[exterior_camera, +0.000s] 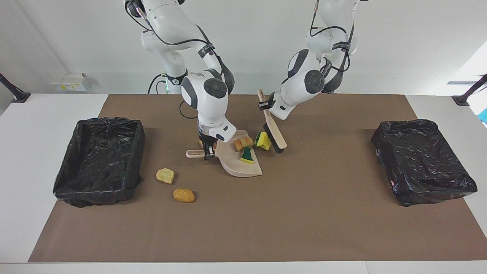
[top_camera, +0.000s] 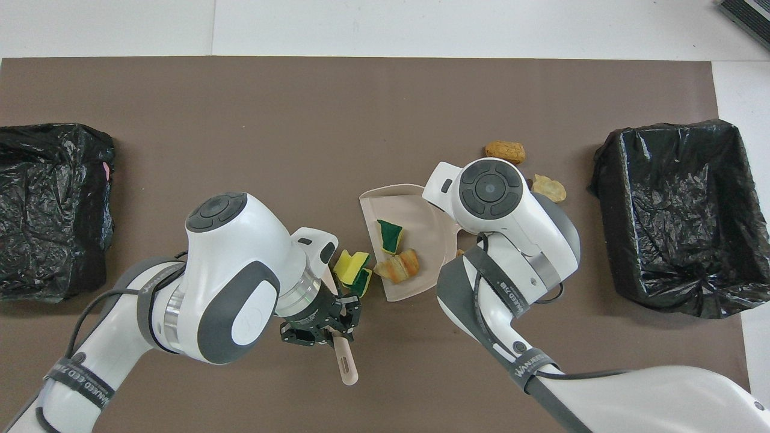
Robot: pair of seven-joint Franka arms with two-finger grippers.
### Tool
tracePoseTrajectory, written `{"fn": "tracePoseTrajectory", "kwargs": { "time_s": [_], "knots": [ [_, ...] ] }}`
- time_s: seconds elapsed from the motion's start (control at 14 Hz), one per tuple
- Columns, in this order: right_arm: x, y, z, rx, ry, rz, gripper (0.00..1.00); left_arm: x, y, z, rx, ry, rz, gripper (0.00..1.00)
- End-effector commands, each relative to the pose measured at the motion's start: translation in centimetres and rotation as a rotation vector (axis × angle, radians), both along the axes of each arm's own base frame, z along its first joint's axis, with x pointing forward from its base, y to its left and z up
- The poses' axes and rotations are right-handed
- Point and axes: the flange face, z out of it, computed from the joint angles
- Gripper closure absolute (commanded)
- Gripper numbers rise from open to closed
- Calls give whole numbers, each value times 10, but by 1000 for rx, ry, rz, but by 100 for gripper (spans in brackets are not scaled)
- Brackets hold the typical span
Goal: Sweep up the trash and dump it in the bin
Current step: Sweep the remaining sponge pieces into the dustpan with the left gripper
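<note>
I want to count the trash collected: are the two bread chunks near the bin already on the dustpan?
No, both chunks lie on the mat, apart from the dustpan.

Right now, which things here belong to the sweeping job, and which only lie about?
Job: sponge pieces, bread chunks, dustpan held by right gripper, brush held by left gripper, lined bins.

Lying about: white box, brown mat.
</note>
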Motion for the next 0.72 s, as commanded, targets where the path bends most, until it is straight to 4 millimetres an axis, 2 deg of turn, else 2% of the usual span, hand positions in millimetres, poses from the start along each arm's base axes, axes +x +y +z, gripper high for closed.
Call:
{"fn": "tracePoseTrajectory", "kwargs": {
  "time_s": [0.0,0.14,0.29,0.5,0.57,0.64],
  "knots": [
    [-2,-6,-5,-17,-5,34,100,-14,15,4,42,4,-5,100],
    [-1,-6,-5,-16,-7,33,100,-29,19,-6,52,-9,-4,100],
    [-1,-5,-5,-12,-8,32,100,-35,17,-18,66,3,-8,100],
    [-1,-5,-6,-11,-6,28,100,-38,6,-29,81,-44,26,100],
    [-1,-5,-6,-10,-8,25,100,-45,-7,-40,88,-54,14,100],
    [-1,-5,-6,-10,-8,25,100,-44,-9,-42,83,-81,25,100]
  ]
}}
